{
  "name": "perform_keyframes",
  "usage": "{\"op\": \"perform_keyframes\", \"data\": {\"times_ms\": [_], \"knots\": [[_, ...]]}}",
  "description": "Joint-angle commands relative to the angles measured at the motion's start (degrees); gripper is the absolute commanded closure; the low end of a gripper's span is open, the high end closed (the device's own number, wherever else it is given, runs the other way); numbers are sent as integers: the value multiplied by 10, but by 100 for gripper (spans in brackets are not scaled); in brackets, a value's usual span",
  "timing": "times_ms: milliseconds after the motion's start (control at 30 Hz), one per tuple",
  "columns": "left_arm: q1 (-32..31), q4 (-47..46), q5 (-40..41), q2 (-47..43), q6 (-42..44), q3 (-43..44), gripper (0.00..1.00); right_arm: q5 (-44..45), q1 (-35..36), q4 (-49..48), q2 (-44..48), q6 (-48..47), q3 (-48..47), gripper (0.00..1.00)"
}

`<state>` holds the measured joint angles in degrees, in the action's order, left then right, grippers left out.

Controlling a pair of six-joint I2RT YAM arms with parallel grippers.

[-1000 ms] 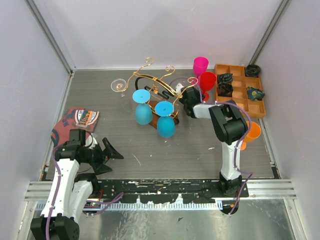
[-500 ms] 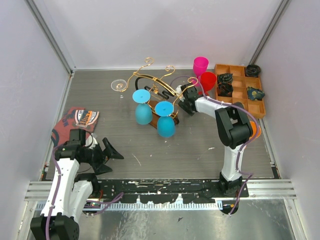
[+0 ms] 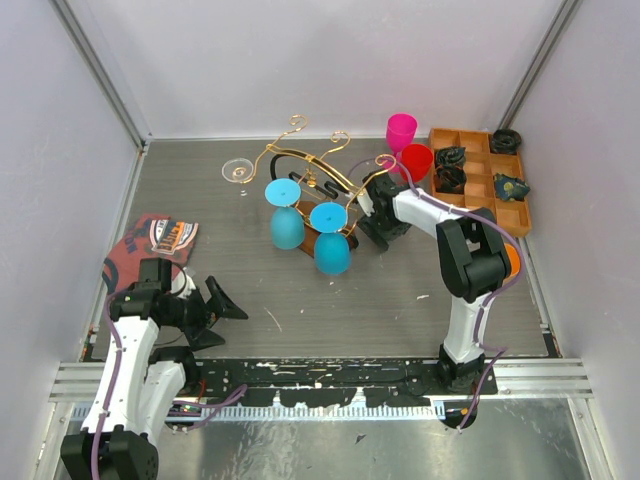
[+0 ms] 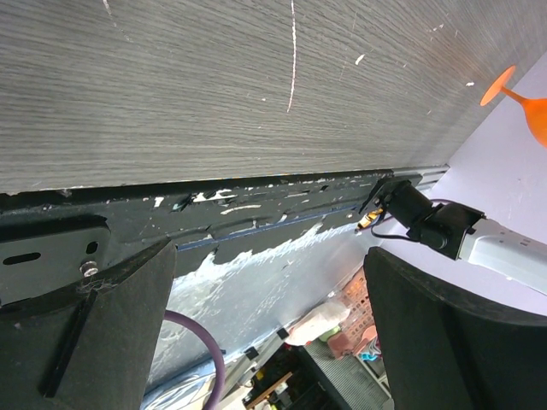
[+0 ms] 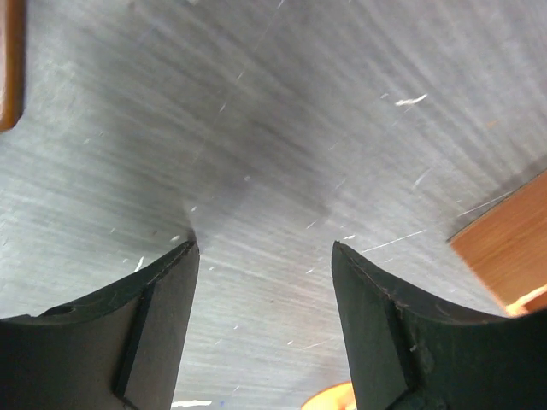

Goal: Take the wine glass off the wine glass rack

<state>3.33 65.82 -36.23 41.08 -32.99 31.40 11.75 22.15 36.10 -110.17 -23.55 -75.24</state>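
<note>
The light, slick blue wine glass [image 3: 332, 252] on the rack [image 3: 320, 180] wants a stem grip; right gripper [image 5: 265, 256] stands part-open and empty, left gripper [image 4: 269, 282] wide.

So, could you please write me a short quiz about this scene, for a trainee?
1. True or false: two blue glasses hang upside down from the wine glass rack.
2. What does the right end effector hold? A: one of the blue glasses. B: both of them. C: nothing.
3. Which colour is the glass standing right next to the pink glass?

Key: 1 true. 2 C, the fingers are open with only the table between them. 3 red: it is the red glass.
</note>
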Motion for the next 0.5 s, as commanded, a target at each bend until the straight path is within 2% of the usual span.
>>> {"op": "perform_keyframes", "data": {"times_ms": [0, 200, 467], "knots": [[0, 19, -15, 0, 12, 17, 2, -49, 3, 94, 20, 50, -28, 31], [0, 19, -15, 2, 12, 19, 2, -89, -3, 141, 53, 100, -14, 30], [1, 18, -19, 5, 11, 19, 2, -64, -15, 208, 153, 201, 27, 24]]}}
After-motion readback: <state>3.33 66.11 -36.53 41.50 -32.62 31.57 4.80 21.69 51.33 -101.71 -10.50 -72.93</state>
